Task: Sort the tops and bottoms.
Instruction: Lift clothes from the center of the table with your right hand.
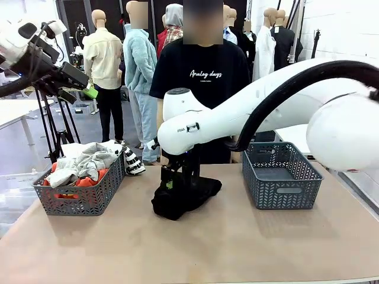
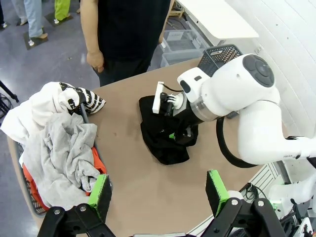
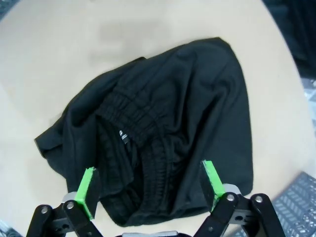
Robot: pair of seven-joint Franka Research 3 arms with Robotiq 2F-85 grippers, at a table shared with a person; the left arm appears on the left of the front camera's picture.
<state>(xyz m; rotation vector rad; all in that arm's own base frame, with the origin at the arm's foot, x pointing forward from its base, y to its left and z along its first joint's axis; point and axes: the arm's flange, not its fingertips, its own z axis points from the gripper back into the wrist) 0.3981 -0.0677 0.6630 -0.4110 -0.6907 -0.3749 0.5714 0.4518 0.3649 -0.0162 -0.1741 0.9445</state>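
Observation:
The bottoms [image 1: 190, 198], a plain black garment, lie bunched on the table's middle [image 2: 165, 145]. My right gripper [image 1: 174, 186] reaches across from the right and stands straight down over them, open. In the right wrist view its green pads [image 3: 211, 178] straddle the elastic waistband of the bottoms [image 3: 168, 123], and my right gripper [image 3: 149, 186] has closed on nothing. The tops fill the left grey basket [image 1: 80, 198]: a light grey shirt [image 2: 64, 153], a white one with black print [image 2: 37, 108] and an orange one [image 2: 29, 185]. My left gripper [image 1: 80, 92] hangs high at the left, open and empty [image 2: 158, 192].
An empty grey basket [image 1: 281, 177] stands at the table's right. A person in a black tee stands at the far edge, one hand [image 2: 94, 61] hanging by the table. The right arm's white links [image 2: 237, 94] span the table's right half.

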